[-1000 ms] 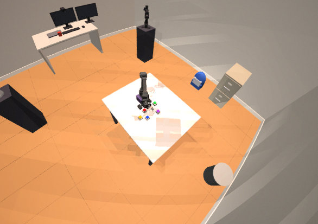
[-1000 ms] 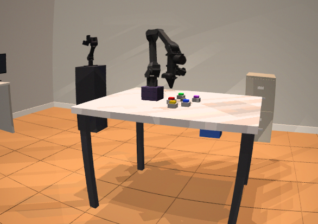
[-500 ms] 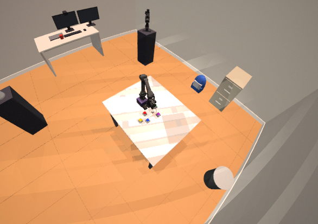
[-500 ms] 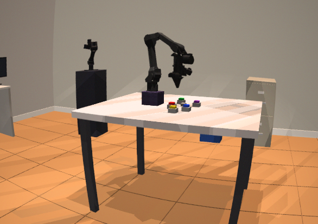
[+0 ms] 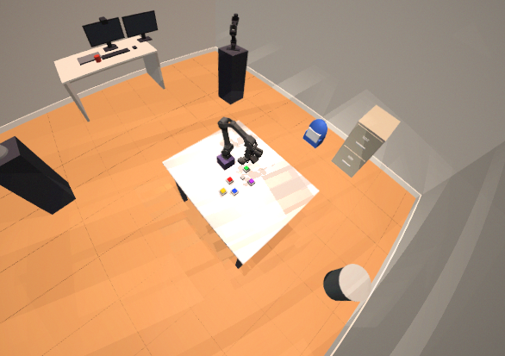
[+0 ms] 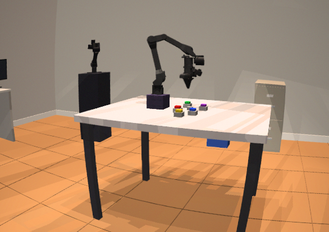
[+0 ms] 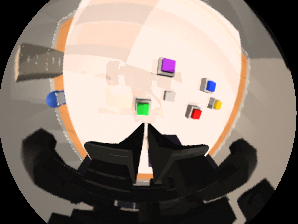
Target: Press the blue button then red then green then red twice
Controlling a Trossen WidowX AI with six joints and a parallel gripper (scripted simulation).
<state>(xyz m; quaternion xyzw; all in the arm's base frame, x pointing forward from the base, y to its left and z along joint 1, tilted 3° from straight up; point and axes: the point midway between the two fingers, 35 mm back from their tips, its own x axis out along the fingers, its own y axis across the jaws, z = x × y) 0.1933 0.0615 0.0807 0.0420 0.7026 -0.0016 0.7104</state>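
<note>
Fingers pressed together on nothing, your gripper [image 6: 187, 86] hangs well above the green button [image 6: 187, 103] on the bench [image 6: 224, 125], tip pointing down, while the red button [image 6: 177, 107] sits nearer the arm's base beside the yellow [image 6: 178, 110] and blue [image 6: 192, 109] ones.

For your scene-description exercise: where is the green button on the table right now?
In the wrist view the green button sits just ahead of the shut gripper, left of the small white block. In the exterior view it is the button farthest back, behind the red button.
</note>
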